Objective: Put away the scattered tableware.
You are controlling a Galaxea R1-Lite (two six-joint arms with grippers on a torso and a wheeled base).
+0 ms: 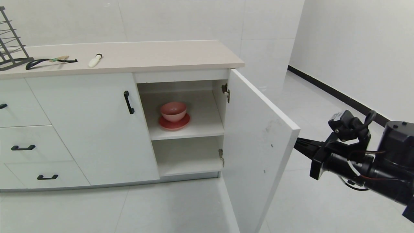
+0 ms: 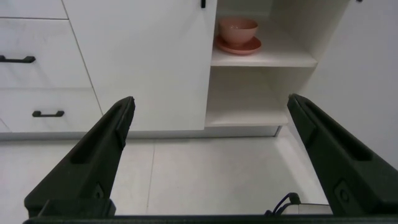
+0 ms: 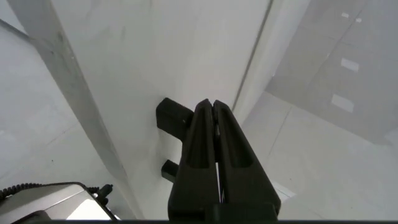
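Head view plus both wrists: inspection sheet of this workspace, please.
Surface: beige countertop above a cabinet door standing open.
Job's things: pink bowl on pink plate, upper shelf; white-handled utensil and black utensil on the countertop.
Clutter: wire rack at the countertop's left end.
Grippers: left gripper open, holding nothing; right gripper shut, at the door handle.
Cables: thin wires on the right wrist.
Surroundings: white tiled walls, tiled floor, black skirting.

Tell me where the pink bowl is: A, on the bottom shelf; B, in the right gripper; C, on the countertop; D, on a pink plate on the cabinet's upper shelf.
D: the pink bowl sits on the pink plate on the upper shelf.
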